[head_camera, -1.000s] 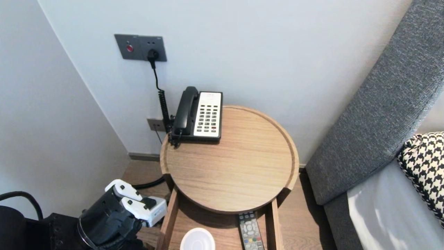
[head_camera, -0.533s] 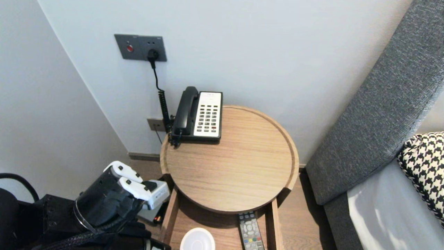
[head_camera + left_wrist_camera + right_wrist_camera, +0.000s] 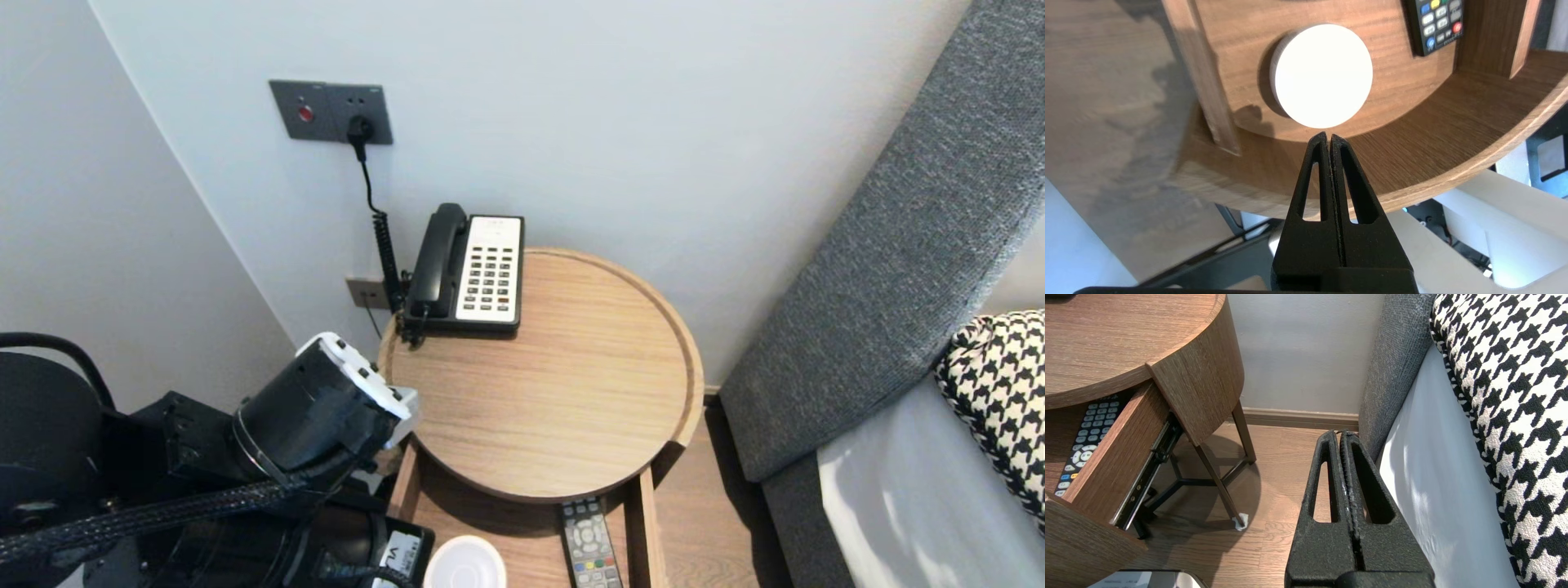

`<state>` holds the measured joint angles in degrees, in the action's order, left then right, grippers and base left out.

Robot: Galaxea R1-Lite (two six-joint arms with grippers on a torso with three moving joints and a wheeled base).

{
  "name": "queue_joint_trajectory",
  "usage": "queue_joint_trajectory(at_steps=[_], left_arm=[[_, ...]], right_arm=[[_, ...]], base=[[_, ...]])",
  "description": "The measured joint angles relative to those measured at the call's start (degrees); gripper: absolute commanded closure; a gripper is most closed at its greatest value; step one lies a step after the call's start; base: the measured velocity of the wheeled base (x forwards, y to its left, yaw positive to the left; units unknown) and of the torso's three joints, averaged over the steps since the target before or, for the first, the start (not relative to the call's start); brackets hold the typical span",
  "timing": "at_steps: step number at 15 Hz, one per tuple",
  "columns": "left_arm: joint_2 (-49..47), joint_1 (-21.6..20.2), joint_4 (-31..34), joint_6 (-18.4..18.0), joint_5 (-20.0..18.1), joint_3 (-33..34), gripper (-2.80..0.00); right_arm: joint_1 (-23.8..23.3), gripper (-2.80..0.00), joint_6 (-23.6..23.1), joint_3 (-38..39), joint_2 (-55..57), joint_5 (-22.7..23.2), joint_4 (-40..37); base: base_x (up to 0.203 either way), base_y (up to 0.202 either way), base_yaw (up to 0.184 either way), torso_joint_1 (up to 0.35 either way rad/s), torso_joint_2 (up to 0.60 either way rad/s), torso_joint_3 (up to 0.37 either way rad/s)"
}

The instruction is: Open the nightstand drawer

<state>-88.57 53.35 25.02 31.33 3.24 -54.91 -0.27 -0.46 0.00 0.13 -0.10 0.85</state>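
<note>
Your left gripper (image 3: 1329, 136) has its fingers pressed together on nothing. The tips are poised above the curved drawer front (image 3: 1433, 163) and aimed at the white disc (image 3: 1323, 75). Seen from the head, that arm sits at about 8 o'clock of the round table top (image 3: 539, 392). The disc lies flat on the floor of the open drawer, at 6 o'clock just beyond the top's overhang.

It looks light, rigid and smooth — a lid or a coaster, I cannot tell which — and is probably slippery. Its low rim seems the only place to pinch, so the fingers would have to spread wide to span it.

Room is tight. In the head view the drawer's side wall (image 3: 402, 502) stands near the disc at 9 o'clock. The remote control (image 3: 589, 547) lies at 3 o'clock, apart from it, and the table top covers the drawer's back part at 12.

Your right gripper (image 3: 1342, 433), fingers together too, is parked over the floor beside the bed (image 3: 1433, 477).
</note>
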Motion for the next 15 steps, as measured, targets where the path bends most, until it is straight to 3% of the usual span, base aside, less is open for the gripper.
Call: queue_joint_trajectory(at_steps=[5, 15], left_arm=[[-2.9, 6.4, -0.2, 2.3, -0.1, 3.3, 0.0], [-5.0, 10.7, -6.4, 3.1, 0.1, 10.2, 0.0]], right_arm=[[0.0, 0.0, 0.0, 0.0, 0.0, 0.0, 0.0], [0.0, 0.0, 0.0, 0.0, 0.0, 0.0, 0.0]], base=[[0.0, 0.0, 0.0, 0.0, 0.0, 0.0], [0.0, 0.0, 0.0, 0.0, 0.0, 0.0]])
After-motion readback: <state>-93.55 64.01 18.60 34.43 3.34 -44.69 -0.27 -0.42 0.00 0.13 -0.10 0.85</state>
